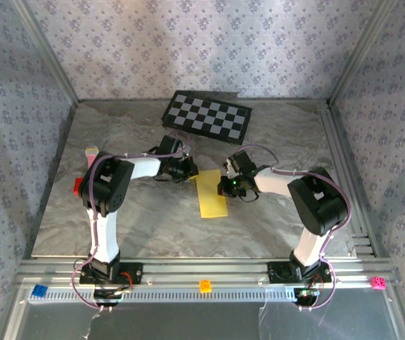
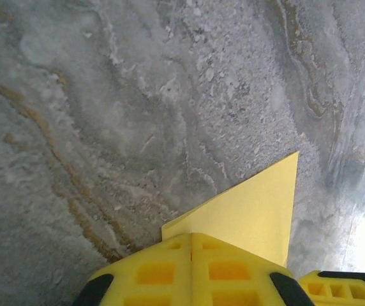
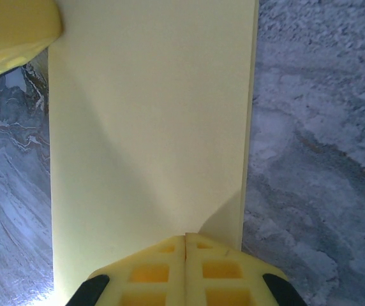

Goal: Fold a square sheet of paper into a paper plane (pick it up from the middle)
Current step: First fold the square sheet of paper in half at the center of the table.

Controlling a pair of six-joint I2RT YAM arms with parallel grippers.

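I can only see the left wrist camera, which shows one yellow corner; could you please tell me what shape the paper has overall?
Observer: From above, the sheet of paper is a narrow rectangle, its long sides running away from the arm bases.
Operator: Thank you. Where is the right gripper?
Observer: The right gripper is over the sheet near its right long edge, jaws shut.
Operator: Is anything lying close beyond the sheet?
Observer: The checkerboard lies farther back, apart from the sheet.
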